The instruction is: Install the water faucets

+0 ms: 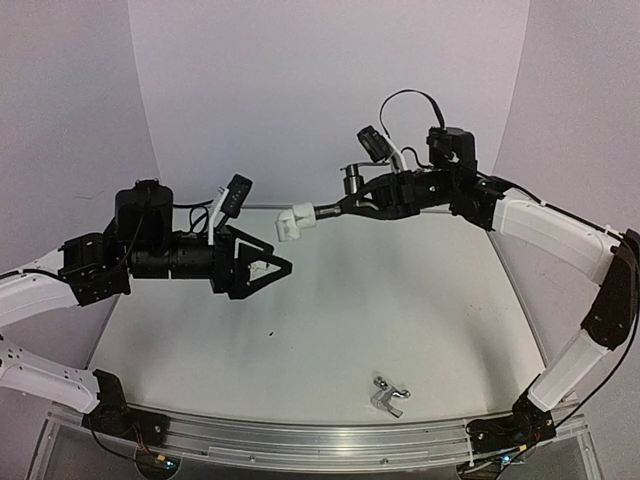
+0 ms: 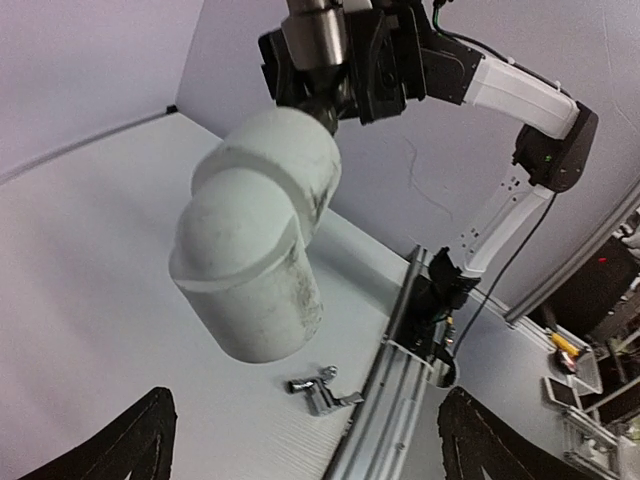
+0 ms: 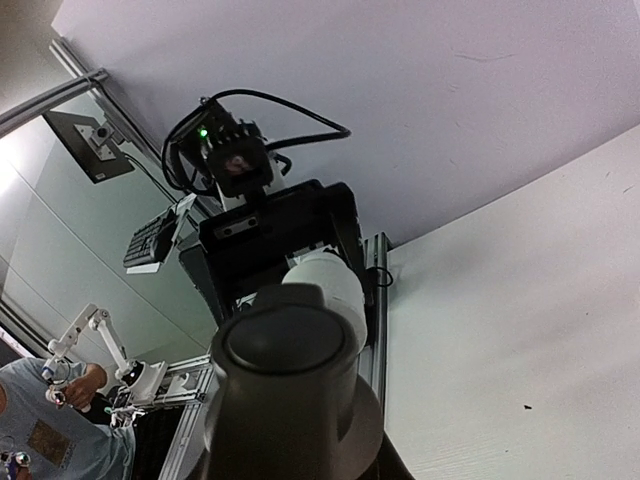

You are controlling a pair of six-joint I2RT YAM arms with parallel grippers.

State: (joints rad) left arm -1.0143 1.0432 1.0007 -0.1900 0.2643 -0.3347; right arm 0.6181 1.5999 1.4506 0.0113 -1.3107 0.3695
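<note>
One dark faucet (image 3: 290,370), one white fitting (image 2: 260,240) — one chrome faucet (image 1: 388,397) on table (image 1: 400,300).

White fitting (image 3: 330,285) on the end of dark faucet (image 3: 290,365)

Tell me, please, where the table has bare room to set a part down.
The table is bare across its middle, between the open left end effector and the chrome faucet by the near rail, and on its right side under the right arm. The air is crowded where the right end effector holds the dark faucet and white fitting.
</note>
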